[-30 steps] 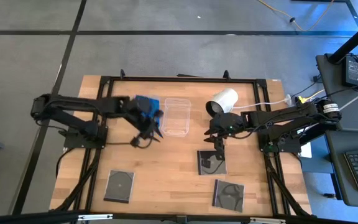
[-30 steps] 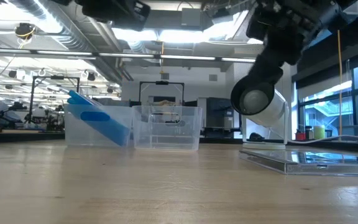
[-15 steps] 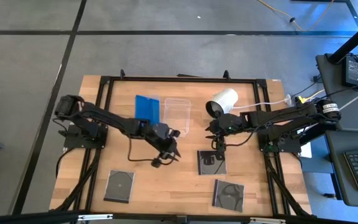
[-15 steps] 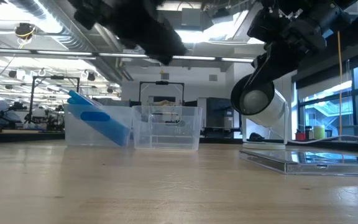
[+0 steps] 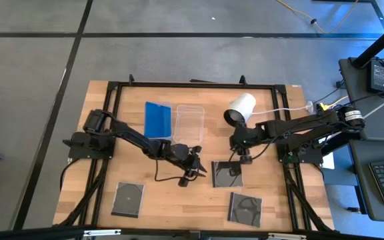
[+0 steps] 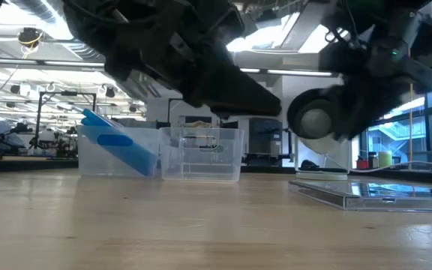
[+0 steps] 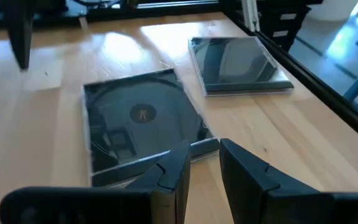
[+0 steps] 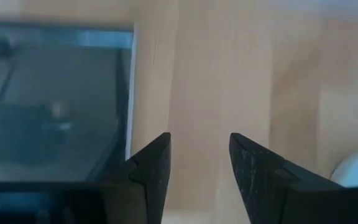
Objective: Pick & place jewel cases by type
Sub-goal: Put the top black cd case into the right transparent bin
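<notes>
Now left gripper (image 5: 199, 169), fingers narrowly apart, empty, reaches toward the dark jewel case (image 5: 227, 173) at its 3 o'clock; right gripper (image 5: 244, 159) hovers half-open, empty.

Pale wood-grain bench (image 5: 199, 200) with a black frame. Translucent blue jewel cases (image 5: 157, 119) in a clear tub (image 6: 115, 151); a second clear tub (image 5: 188, 124) beside it. Three dark grey jewel cases (image 5: 227, 173) (image 5: 128, 199) (image 5: 245, 207) showing discs. White cylinder (image 5: 241, 107) with a dark end. Black arms.
</notes>
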You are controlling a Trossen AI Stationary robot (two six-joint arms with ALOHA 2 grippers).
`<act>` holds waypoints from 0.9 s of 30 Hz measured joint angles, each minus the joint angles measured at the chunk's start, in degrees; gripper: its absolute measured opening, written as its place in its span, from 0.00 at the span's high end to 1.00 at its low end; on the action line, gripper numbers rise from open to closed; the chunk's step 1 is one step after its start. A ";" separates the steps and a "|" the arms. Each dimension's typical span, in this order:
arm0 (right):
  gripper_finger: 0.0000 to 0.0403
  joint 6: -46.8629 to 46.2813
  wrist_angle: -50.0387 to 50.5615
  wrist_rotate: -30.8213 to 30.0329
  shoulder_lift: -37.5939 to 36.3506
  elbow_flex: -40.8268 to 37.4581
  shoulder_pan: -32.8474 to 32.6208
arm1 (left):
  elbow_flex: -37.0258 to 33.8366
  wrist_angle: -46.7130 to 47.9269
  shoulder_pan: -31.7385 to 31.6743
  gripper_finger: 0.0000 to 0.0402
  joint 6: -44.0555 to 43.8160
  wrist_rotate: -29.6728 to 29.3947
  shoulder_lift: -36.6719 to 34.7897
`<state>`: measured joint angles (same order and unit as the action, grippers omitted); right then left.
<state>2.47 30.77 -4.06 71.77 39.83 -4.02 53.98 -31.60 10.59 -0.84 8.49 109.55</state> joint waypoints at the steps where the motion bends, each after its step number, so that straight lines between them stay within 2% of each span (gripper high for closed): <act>1: 0.59 -0.75 2.65 -0.04 0.00 0.00 -0.20 | 0.04 -0.88 0.11 0.79 -0.93 0.00 0.76; 4: 0.59 -1.84 7.41 -0.01 0.04 -0.11 -0.83 | 0.10 -2.18 0.81 0.79 -3.97 -0.10 2.72; 12: 0.59 0.91 3.29 2.62 0.35 0.02 -3.20 | 0.17 -7.67 3.24 0.79 -8.31 -0.42 4.46; 16: 0.59 6.86 4.90 2.52 0.35 0.02 -4.61 | 0.17 -8.19 4.73 0.79 -9.33 -5.40 4.46; 20: 0.59 7.39 6.17 -0.72 1.47 0.02 -5.26 | 0.17 -8.63 6.38 0.79 -10.64 -12.56 4.46; 27: 0.59 11.70 6.27 -0.87 8.87 0.91 -5.28 | 0.22 -11.12 8.45 0.78 -8.09 -13.37 4.44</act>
<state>14.17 37.04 -4.93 80.64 40.74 -9.30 54.19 -42.72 19.04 -8.93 -4.88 113.99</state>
